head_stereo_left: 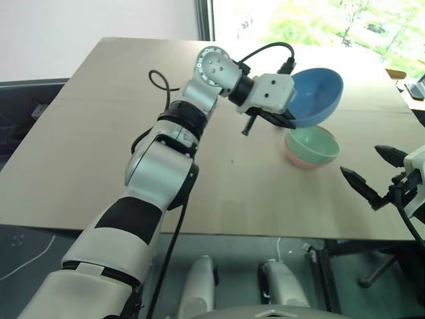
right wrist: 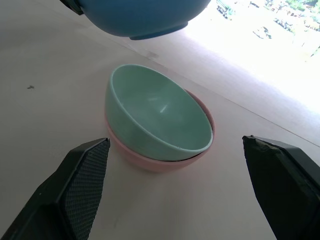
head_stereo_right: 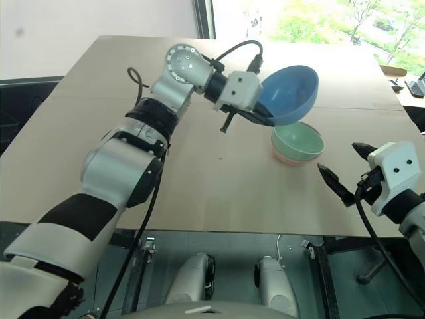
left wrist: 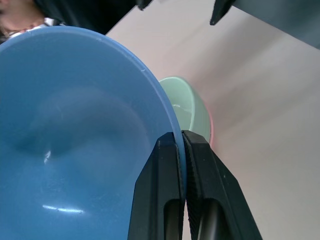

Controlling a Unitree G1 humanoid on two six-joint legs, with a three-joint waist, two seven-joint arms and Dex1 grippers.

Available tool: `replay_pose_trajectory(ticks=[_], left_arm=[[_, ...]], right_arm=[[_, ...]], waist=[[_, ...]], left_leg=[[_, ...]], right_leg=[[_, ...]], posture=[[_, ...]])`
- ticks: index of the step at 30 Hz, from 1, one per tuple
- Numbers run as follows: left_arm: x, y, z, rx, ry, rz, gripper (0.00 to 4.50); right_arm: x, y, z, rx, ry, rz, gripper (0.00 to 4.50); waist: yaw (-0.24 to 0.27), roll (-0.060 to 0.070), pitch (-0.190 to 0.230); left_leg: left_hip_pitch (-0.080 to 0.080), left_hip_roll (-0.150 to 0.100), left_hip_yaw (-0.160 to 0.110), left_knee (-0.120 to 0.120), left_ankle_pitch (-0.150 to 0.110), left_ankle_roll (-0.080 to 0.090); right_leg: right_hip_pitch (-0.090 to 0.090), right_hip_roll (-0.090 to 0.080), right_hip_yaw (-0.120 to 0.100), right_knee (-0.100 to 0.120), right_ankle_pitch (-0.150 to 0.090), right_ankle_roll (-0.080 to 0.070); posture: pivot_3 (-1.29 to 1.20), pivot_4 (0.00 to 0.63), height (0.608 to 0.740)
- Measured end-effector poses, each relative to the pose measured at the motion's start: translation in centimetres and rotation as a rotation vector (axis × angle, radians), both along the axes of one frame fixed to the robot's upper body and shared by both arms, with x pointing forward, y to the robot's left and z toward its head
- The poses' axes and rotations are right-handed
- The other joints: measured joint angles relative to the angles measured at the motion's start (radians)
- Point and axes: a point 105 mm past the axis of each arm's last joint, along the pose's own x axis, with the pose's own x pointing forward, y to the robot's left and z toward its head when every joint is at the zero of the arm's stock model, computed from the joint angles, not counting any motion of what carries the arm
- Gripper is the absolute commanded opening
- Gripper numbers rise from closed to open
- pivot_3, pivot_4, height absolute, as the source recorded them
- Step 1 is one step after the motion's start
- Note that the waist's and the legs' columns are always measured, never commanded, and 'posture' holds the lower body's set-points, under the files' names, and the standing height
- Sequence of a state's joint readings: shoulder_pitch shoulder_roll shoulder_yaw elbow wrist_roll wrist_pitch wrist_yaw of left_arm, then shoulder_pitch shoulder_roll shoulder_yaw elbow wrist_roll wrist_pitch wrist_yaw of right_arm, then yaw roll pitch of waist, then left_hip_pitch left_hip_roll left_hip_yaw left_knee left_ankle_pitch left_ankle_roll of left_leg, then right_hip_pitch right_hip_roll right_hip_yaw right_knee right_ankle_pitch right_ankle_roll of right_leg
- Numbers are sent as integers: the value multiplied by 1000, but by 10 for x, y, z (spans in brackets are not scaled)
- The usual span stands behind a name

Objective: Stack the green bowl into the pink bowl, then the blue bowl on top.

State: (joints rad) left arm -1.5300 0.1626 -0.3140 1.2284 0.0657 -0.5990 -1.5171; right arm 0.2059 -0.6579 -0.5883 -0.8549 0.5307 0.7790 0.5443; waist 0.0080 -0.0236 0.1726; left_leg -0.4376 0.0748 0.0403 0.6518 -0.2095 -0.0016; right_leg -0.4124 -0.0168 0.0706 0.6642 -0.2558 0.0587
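Note:
The green bowl (head_stereo_left: 312,143) sits nested inside the pink bowl (head_stereo_left: 300,159) on the table's right half. Just above and behind them hangs the blue bowl (head_stereo_left: 317,96), tilted on its side, with my left gripper (head_stereo_left: 282,119) shut on its rim; in the left wrist view the two fingers (left wrist: 165,200) pinch the blue rim (left wrist: 90,150). My right gripper (head_stereo_left: 375,173) stands open to the right of the stack, near the table's front edge, with nothing between its fingers. In the right wrist view the green bowl (right wrist: 155,117) and pink bowl (right wrist: 160,162) lie ahead of its spread fingers.
The tan table (head_stereo_left: 99,146) runs wide to the left of the stack. Its front edge (head_stereo_left: 232,234) lies close to my right gripper. A bright window is behind the far edge.

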Motion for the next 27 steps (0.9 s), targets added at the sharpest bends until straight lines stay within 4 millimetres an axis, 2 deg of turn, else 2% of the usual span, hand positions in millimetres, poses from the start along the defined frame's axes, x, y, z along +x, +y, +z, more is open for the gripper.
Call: replay_pose_trajectory(ticks=[5, 9, 15, 19, 27], left_arm=[[5, -9, -13, 86, -112, 14, 22], [6, -23, -12, 112, -202, 18, 22], [0, -38, -10, 94, -207, -5, 22], [-1, -40, -7, 82, -190, 0, 22], [-2, -41, 0, 65, -180, 6, 22]], right_arm=[[-11, -11, -9, 50, 37, -72, 4500], [-19, -10, -12, 110, 55, -82, 4500], [-31, -8, -20, 150, 108, -65, 4500], [-39, -7, -15, 165, 95, -21, 4500], [-40, -14, -10, 148, 83, -12, 4500]], waist=[[3, 0, 0], [4, 0, 0], [3, 0, 0], [0, 0, 0], [-1, 0, 0]], left_leg=[[-1, 0, -1, 0, 0, 0], [-1, 0, -1, 0, 0, 0], [-1, 0, -1, 0, 0, 0], [-1, 0, -1, 0, 0, 0], [-1, 0, -2, 0, 0, 0]], right_leg=[[0, 0, 0, 0, 0, 0], [0, 0, 0, 0, 0, 0], [0, 0, -1, 0, 0, 0], [0, 0, -1, 0, 0, 0], [0, 0, -1, 0, 0, 0]], posture=[[0, 150, 740], [0, 150, 740], [0, 150, 740], [0, 150, 740], [0, 150, 740]])
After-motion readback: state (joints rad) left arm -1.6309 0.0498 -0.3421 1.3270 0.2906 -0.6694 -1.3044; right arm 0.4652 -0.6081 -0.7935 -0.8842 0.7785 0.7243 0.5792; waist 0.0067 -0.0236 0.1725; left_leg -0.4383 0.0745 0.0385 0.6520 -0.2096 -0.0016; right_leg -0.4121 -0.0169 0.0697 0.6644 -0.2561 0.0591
